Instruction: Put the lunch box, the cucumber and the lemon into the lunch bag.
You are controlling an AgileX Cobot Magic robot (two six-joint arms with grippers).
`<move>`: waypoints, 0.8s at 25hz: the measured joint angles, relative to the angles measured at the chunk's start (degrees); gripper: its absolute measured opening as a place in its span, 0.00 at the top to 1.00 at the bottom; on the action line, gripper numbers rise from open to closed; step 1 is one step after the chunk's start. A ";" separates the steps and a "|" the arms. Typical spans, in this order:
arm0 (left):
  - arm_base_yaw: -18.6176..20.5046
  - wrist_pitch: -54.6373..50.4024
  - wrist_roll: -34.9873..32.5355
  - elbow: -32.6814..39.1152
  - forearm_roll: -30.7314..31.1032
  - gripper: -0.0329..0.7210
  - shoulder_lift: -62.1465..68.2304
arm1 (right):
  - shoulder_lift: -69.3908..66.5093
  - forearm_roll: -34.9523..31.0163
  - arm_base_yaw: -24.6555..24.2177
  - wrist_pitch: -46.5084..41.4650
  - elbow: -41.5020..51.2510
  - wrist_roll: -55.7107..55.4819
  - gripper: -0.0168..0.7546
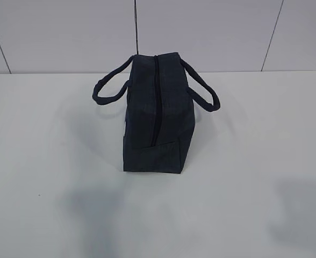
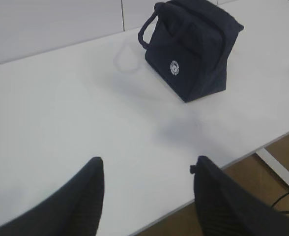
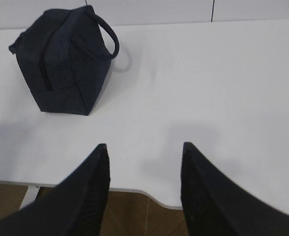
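Observation:
The dark navy lunch bag (image 1: 158, 115) stands upright in the middle of the white table, zipper closed along its top and near end, a loop handle hanging to each side. It also shows in the left wrist view (image 2: 191, 51) with its white round logo, and in the right wrist view (image 3: 63, 64). The lunch box, the cucumber and the lemon are out of view. My left gripper (image 2: 147, 164) is open and empty above the table's front edge. My right gripper (image 3: 143, 150) is open and empty above the front edge. Neither gripper shows in the exterior view.
The white table (image 1: 255, 161) ends at a white panelled wall (image 1: 201, 32) behind the bag. Brown floor (image 3: 144, 216) lies below the table's front edge, and a white table leg (image 2: 277, 169) shows at the right of the left wrist view.

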State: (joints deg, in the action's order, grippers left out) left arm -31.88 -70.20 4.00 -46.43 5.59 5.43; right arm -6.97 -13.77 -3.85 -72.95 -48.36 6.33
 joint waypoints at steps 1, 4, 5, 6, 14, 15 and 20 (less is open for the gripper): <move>0.00 -0.75 0.00 0.99 0.00 0.39 -1.36 | 1.62 0.00 0.00 0.10 2.26 0.41 0.51; 0.00 -2.13 0.00 4.49 0.00 0.39 -4.52 | 5.45 0.38 0.00 0.53 7.75 0.96 0.51; 0.00 -2.31 0.00 5.64 0.00 0.39 -4.79 | 6.29 0.58 0.00 0.77 9.35 1.04 0.51; 0.00 -2.42 0.00 6.93 0.00 0.39 -4.79 | 7.10 0.83 0.00 0.99 10.79 1.04 0.51; 0.00 0.59 0.00 13.63 -0.23 0.39 -4.79 | 7.92 3.26 0.00 3.50 17.09 2.24 0.51; 0.00 1.99 0.00 14.33 -0.23 0.39 -4.79 | 7.92 3.38 0.00 4.24 17.86 2.36 0.51; 0.00 6.84 0.00 15.87 -0.23 0.39 -4.79 | 7.92 4.05 0.00 6.32 19.93 2.36 0.52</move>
State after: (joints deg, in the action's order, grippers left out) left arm -31.88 -63.36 4.00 -30.56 5.35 0.64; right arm 0.95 -9.71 -3.85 -66.63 -28.43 8.69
